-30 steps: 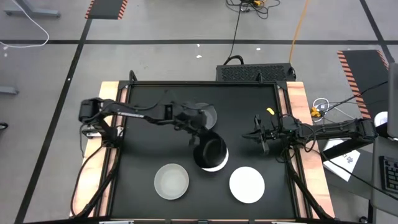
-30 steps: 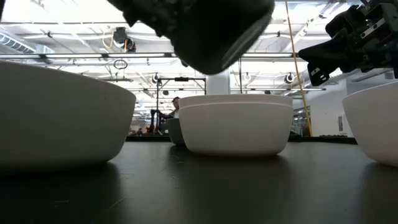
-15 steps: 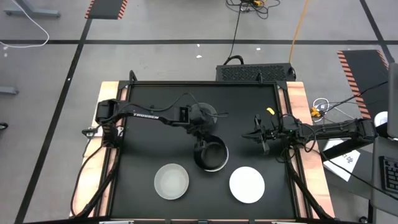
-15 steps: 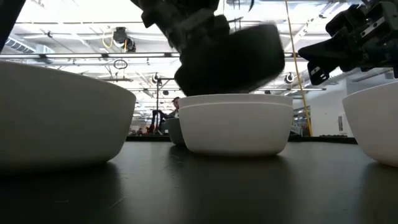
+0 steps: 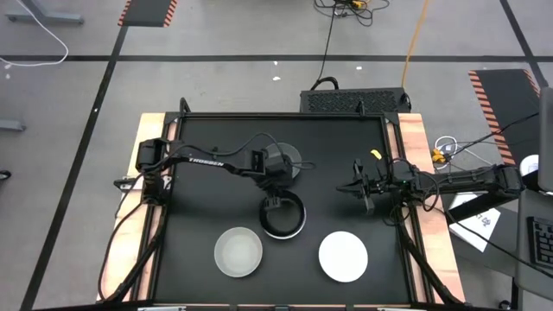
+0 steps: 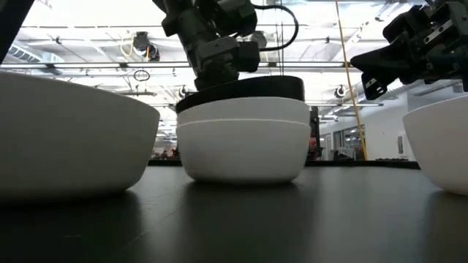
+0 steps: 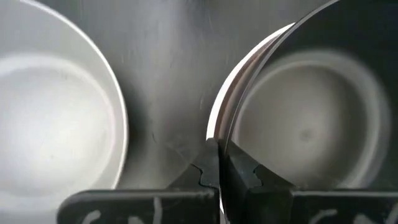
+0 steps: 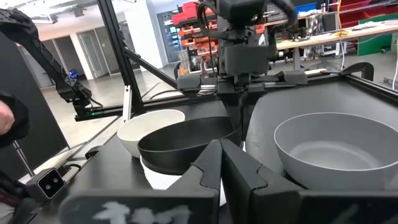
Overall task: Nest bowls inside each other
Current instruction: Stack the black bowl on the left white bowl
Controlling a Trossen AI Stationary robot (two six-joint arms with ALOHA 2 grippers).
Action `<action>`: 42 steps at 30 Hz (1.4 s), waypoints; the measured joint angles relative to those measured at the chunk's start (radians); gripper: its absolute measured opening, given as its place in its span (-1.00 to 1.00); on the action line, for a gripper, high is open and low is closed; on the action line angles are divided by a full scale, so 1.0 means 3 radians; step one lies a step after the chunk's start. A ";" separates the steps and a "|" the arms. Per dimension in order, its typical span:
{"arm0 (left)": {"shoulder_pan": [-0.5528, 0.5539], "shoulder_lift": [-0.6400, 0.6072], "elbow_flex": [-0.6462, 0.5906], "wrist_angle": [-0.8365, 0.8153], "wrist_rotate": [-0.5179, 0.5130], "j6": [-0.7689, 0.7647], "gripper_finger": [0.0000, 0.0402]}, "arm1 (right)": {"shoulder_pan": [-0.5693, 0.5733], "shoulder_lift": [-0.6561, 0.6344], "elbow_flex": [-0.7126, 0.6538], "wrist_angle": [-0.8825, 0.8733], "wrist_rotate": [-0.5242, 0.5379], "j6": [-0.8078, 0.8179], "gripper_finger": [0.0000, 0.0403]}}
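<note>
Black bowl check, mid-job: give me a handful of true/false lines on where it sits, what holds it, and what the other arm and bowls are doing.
1. The left gripper is shut on the black bowl's rim. True.
2. The black bowl sits inside a white bowl. True.
3. The right gripper holds a bowl. False: it hangs shut and holds nothing, near the table's right edge.
4. The grey bowl is stacked on the black one. False: it stands apart, farther back.
5. Two more bowls stand separately at the front. True: pale bowl, second white bowl.

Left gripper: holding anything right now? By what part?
Yes. The left gripper is shut on the rim of the black bowl, which sits in a white bowl. The right gripper is shut and holds nothing.
</note>
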 joint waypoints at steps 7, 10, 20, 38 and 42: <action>-0.0074 -0.0004 0.0005 -0.0161 -0.0001 -0.0040 -1.00 | 0.0000 0.0000 0.0000 0.0057 0.0000 -0.0005 -1.00; -0.0123 -0.0004 0.0005 -0.0163 -0.0046 -0.0040 -1.00 | 0.0000 0.0000 0.0000 0.0066 0.0000 -0.0009 -1.00; -0.0260 -0.0001 0.0024 -0.0023 -0.0078 0.0035 -0.78 | 0.0000 0.0001 0.0000 0.0064 0.0001 0.0025 -1.00; -0.0450 -0.0033 0.0378 0.0363 -0.0065 0.0291 0.05 | 0.0000 0.0001 0.0001 0.0008 0.0000 0.0025 -1.00; -0.0557 -0.0029 0.0243 0.0963 0.0133 0.0462 0.09 | 0.0000 0.0001 0.0000 -0.0001 0.0000 0.0025 -1.00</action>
